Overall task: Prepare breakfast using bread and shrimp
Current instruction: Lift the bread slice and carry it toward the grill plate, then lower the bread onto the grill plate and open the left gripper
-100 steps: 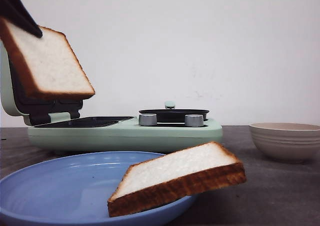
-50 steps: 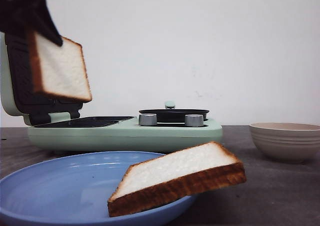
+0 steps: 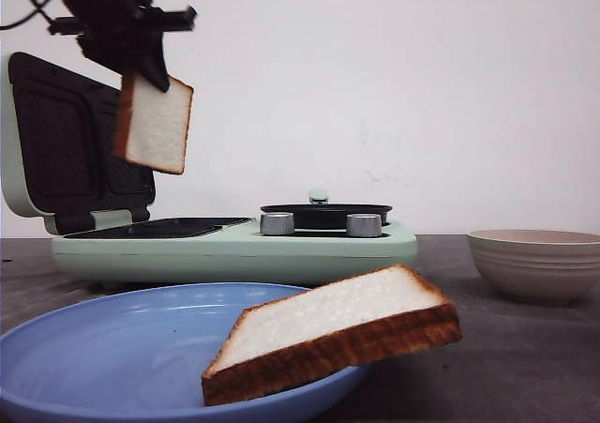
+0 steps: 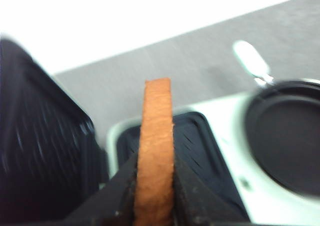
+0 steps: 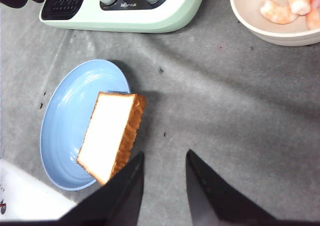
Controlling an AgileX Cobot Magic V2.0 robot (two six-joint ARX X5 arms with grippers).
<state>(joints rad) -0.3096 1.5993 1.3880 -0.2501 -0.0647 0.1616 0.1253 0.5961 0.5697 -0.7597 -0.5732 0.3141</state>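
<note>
Hanging edge-on from the left gripper [image 3: 141,67], whose fingers pinch its top crust, the bread slice [image 3: 155,123] above the sandwich maker's open plate [image 3: 164,228] looks light and crushable, while the right gripper [image 5: 162,186] idles open.

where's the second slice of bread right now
In the front view the slice hangs upright at upper left, held by the left pincer above the open sandwich maker, in front of its raised lid.
</note>
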